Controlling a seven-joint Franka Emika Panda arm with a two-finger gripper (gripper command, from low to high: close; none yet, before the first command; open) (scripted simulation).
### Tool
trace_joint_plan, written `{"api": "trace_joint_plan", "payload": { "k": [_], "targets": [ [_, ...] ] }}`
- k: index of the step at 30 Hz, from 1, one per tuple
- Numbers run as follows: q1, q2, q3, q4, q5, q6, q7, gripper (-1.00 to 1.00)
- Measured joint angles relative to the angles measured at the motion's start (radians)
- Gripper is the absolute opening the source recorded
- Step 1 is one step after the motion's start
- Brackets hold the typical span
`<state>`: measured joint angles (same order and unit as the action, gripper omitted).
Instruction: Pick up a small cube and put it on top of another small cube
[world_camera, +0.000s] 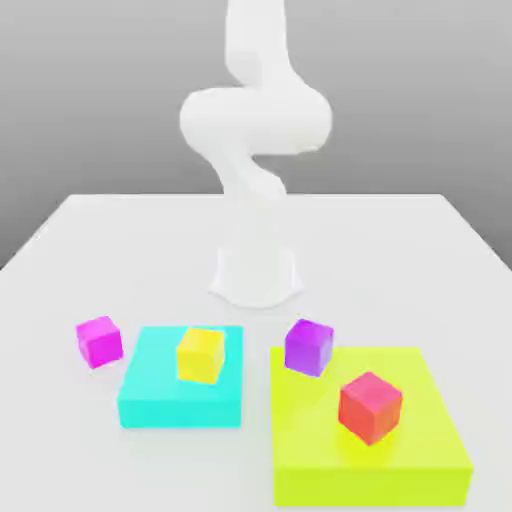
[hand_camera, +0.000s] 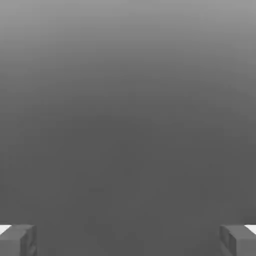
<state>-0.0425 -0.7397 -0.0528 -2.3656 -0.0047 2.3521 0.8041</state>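
Observation:
The small magenta-pink cube (world_camera: 98, 341) sits on the white table (world_camera: 100, 240) at the exterior view's left, just beside a flat cyan block (world_camera: 160, 400). A small yellow cube (world_camera: 201, 355) rests on that cyan block. A violet-purple cube (world_camera: 308, 346) stands at the far corner of a flat lime block (world_camera: 420, 450), and a red cube (world_camera: 370, 406) lies on the lime block. The white arm (world_camera: 255, 120) rises from its base and leaves the picture's top. In the hand view my gripper (hand_camera: 128, 241) is open, its grey fingertips (hand_camera: 17, 241) far apart, nothing between them, facing plain grey background.
The arm's round base (world_camera: 256, 275) stands mid-table behind the blocks. The two flat blocks lie side by side near the front edge, with a narrow gap between them.

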Motion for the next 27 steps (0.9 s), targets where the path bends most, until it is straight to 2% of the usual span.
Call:
{"api": "trace_joint_plan", "payload": {
  "k": [12,18,22,27],
  "targets": [
    [-0.26,0.366,-0.242,-0.364,-0.049,0.298,0.043,0.0],
    [-0.433,0.623,-0.364,-0.557,-0.108,0.495,0.09,0.0],
    [-0.433,0.711,-0.382,-0.561,-0.031,0.559,0.031,0.0],
    [-0.44,0.793,-0.33,-0.542,0.137,0.617,-0.091,0.0]
  ]
}}
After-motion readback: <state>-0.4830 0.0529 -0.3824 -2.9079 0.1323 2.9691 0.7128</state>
